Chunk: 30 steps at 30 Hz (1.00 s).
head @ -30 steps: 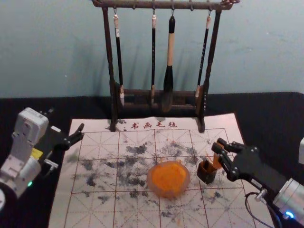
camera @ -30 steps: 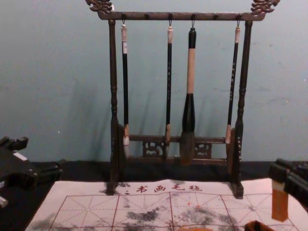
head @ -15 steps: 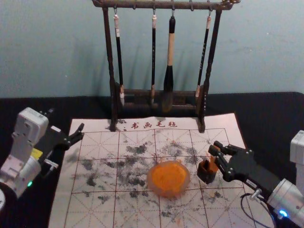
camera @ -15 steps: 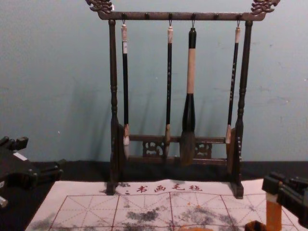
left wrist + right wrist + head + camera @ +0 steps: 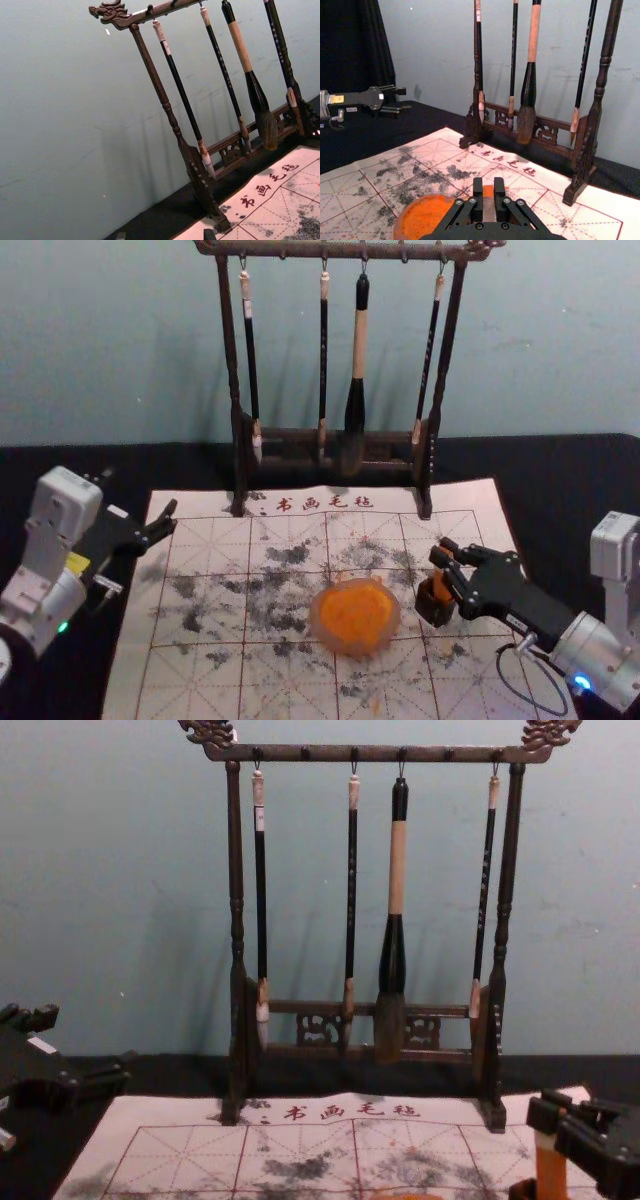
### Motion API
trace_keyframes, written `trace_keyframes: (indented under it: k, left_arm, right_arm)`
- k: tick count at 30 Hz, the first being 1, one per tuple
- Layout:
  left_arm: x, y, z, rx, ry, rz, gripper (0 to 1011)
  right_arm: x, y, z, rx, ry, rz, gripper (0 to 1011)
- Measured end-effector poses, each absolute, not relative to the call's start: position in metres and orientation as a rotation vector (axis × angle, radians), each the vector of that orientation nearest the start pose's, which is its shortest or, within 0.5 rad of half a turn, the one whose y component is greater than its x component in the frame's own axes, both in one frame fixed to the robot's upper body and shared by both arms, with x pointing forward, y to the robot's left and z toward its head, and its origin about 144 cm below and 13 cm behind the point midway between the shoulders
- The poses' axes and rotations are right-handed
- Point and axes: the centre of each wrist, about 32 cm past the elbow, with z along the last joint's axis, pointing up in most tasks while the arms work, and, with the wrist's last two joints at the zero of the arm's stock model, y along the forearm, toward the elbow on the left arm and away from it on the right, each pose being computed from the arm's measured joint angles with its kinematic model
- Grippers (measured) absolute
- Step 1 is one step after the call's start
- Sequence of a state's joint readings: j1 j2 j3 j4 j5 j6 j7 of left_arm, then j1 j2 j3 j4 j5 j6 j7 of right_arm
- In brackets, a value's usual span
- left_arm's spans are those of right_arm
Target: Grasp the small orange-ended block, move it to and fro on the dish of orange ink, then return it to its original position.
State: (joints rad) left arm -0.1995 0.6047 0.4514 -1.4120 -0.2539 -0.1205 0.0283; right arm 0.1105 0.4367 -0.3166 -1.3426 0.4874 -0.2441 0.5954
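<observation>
- Right tool (image 5: 444, 551): at the mat's right side, clamped on the orange-ended block (image 5: 551, 1172), its fingers pinching the upper part; that grip probably keeps them clear of the inked end.
- Block: roughly upright, at the small dark holder (image 5: 434, 602). The upright hold suits lowering it into the holder or drawing it out; a return seems the likelier step. Whether its lower end is inside cannot be told.
- Ink dish (image 5: 316, 625): round, just beside the holder, presumably so that the block has a short trip and few drips.
- Left tool (image 5: 170, 516): parked by the mat's left edge, fingers apart and holding nothing, which leaves the dish free for the right arm.
- Mat (image 5: 200, 580): pale, gridded, smudged, laid under dish and holder, probably to spare the table (image 5: 565, 470).
- Brush rack (image 5: 512, 850): behind, four brushes hanging tips down.
- Head view: the whole dish and its place by the holder.
- Chest view: the block's pale upper band and orange length below the fingers.
- Right wrist view: orange between and beyond the fingertips.
</observation>
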Motion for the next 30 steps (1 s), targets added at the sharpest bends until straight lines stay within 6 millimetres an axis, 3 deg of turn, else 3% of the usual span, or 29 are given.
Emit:
trace_keyframes:
  k: [30]
  left_arm:
    - [0.489, 0.310, 1.140, 0.304, -0.285, 1.248, 1001]
  right_arm:
    - [0.478, -0.291, 1.081, 0.023, 0.040, -0.799, 88]
